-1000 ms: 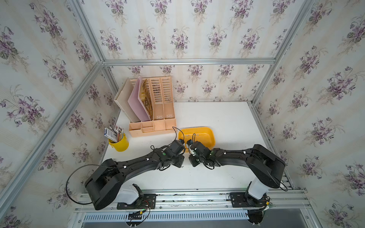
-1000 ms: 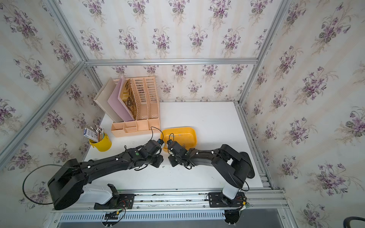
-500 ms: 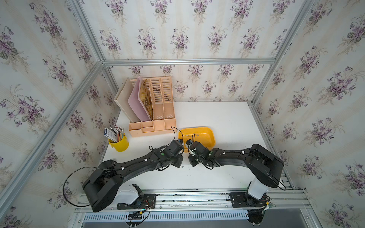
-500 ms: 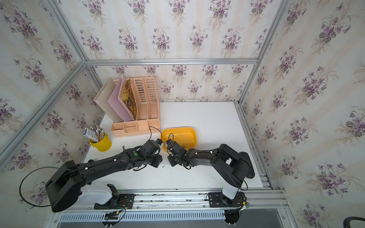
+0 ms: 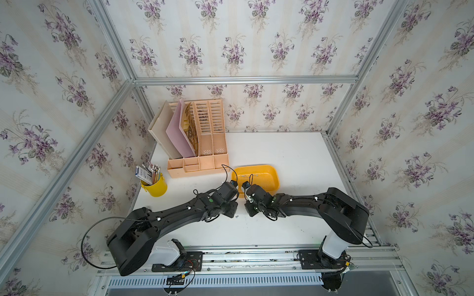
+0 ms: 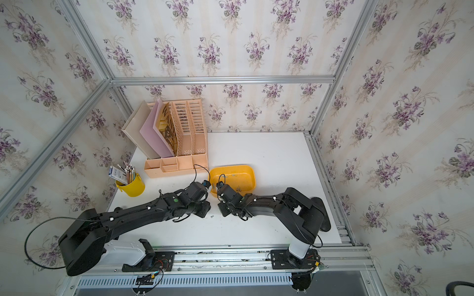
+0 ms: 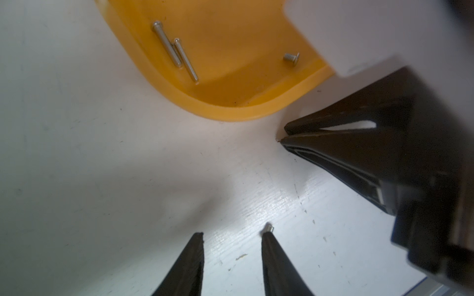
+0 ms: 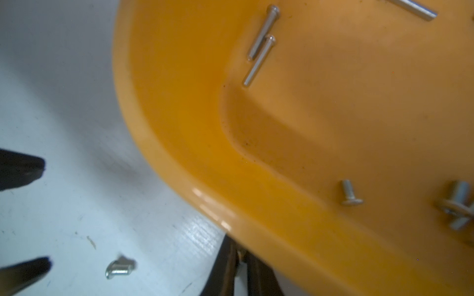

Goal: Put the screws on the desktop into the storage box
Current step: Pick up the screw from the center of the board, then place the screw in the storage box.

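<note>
You see the left end effector narrowly parted at a screw, and the right end effector closed, its tips hidden by the storage box in the right wrist view.

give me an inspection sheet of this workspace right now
surface: white desktop, scuffed, dark specks
job's things: storage box holds several screws; one short screw on the desktop beside the left gripper
clutter: file organizer, pencil cup
grippers: left gripper open, empty; right gripper shut beside the box corner
cables: black cable loops by the left arm's base
surroundings: floral walls, aluminium rails
</note>
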